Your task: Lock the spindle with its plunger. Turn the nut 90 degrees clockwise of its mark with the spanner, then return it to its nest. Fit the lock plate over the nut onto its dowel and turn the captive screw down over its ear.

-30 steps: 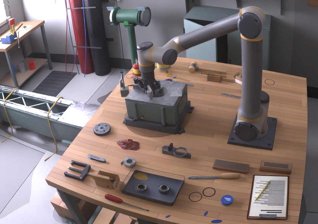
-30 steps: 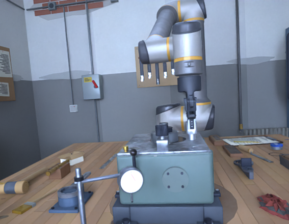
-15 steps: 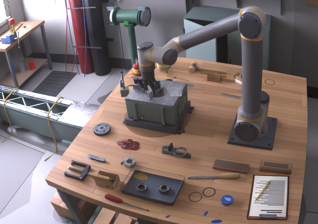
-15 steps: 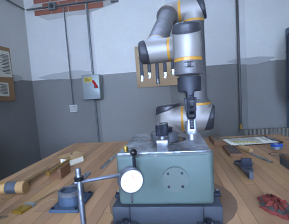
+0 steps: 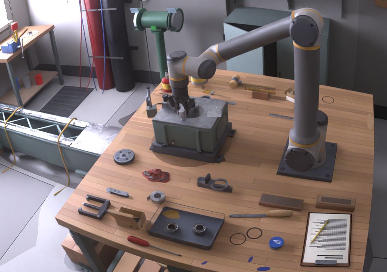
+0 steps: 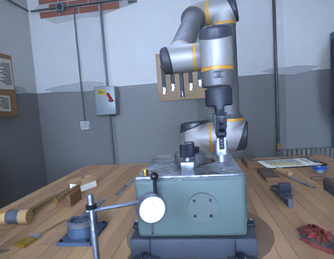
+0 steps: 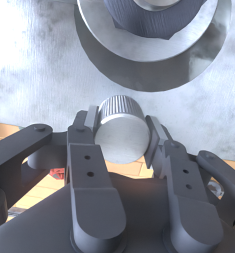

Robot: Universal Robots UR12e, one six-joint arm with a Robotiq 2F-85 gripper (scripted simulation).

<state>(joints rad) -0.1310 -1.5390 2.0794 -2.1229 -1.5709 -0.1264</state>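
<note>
On top of the green gearbox housing (image 5: pixel 190 128) in the middle of the bench, the knurled steel plunger knob (image 7: pixel 122 130) stands upright near the front edge and is gripped by my gripper (image 7: pixel 121 133), which comes straight down on it. Just beyond the knob sits the spindle's dark hex nut (image 7: pixel 153 17) on its bright round washer in a shallow recess. A dark knob (image 6: pixel 187 150) on a steel block stands on the housing's far side. The spanner and lock plate (image 5: pixel 215 185) lie in a nest on the bench in front of the housing.
Behind the housing stand a green pedestal grinder (image 5: pixel 158 21) and gas cylinders. A dial gauge (image 6: pixel 151 209) on a stand touches the housing's side. A red rag (image 5: pixel 156 175), a parts tray (image 5: pixel 187 227), a file, stones and a clipboard lie on the near bench.
</note>
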